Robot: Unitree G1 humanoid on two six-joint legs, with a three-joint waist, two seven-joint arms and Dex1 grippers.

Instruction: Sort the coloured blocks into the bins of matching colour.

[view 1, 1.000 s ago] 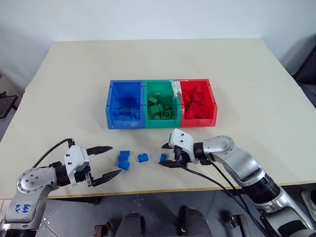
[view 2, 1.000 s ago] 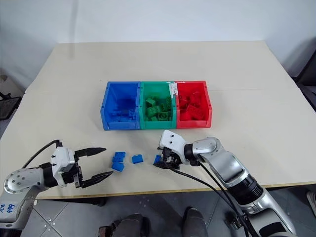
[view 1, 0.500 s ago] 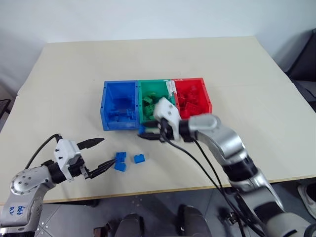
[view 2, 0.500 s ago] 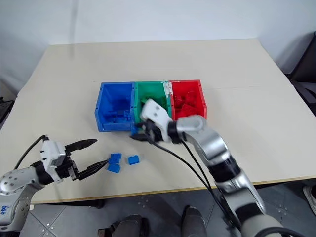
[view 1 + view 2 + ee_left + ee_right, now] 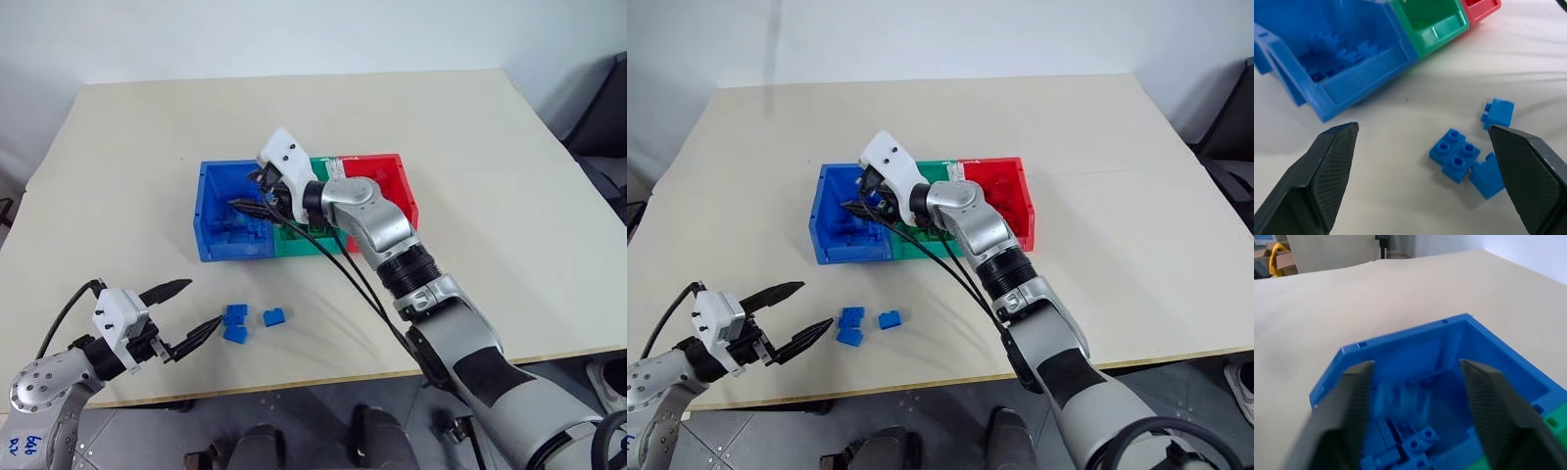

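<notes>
A wide table (image 5: 509,245) with a pale cream, matte top fills most of the scene, its far edge set against a plain white wall (image 5: 294,34) that is evenly lit and casts no hard shadows. Past the table's right-hand corner sits a dark piece of furniture (image 5: 602,117) (possibly a chair, though too little of it shows to be sure), and below the near edge lies a grey tiled floor (image 5: 950,431). In the right wrist view, beyond the far end of the tabletop, stand a cardboard box (image 5: 1266,265) with something yellow (image 5: 1276,254) beside it and a light-coloured panel (image 5: 1332,249).
</notes>
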